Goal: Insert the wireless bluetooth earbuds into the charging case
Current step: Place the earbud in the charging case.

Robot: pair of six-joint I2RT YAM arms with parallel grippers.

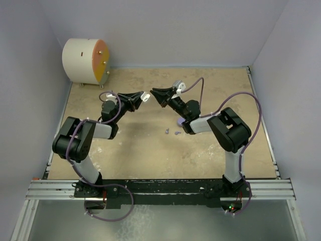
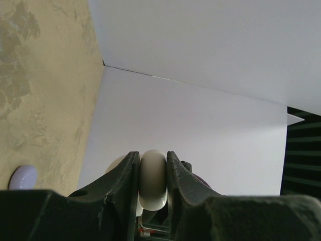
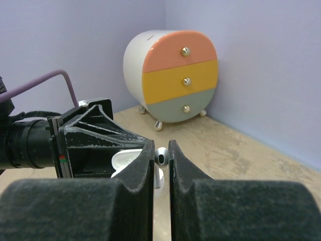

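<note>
Now both arms reach inward over the far middle of the table (image 1: 150, 160), elbows bent, their grippers tip to tip and nearly level. The left gripper (image 1: 142, 96) is clenched on the open white charging case (image 2: 153, 175), pinched edge-on with its flat faces against the pads; from the right wrist its hollow side (image 3: 123, 159) faces the other gripper, and whether anything sits in it cannot be told. The right gripper (image 3: 160, 150) grasps one earbud (image 3: 161, 156), its dark-tipped head poking out at the fingertips toward the white case and its stem running back down between the fingers. A separate lilac case (image 1: 178, 86) lies on the table just beyond the right wrist. Two loose buds (image 1: 171, 133) lie near the right forearm. The drawer drum (image 1: 85, 61) stands in the far left corner, drawers shut.
</note>
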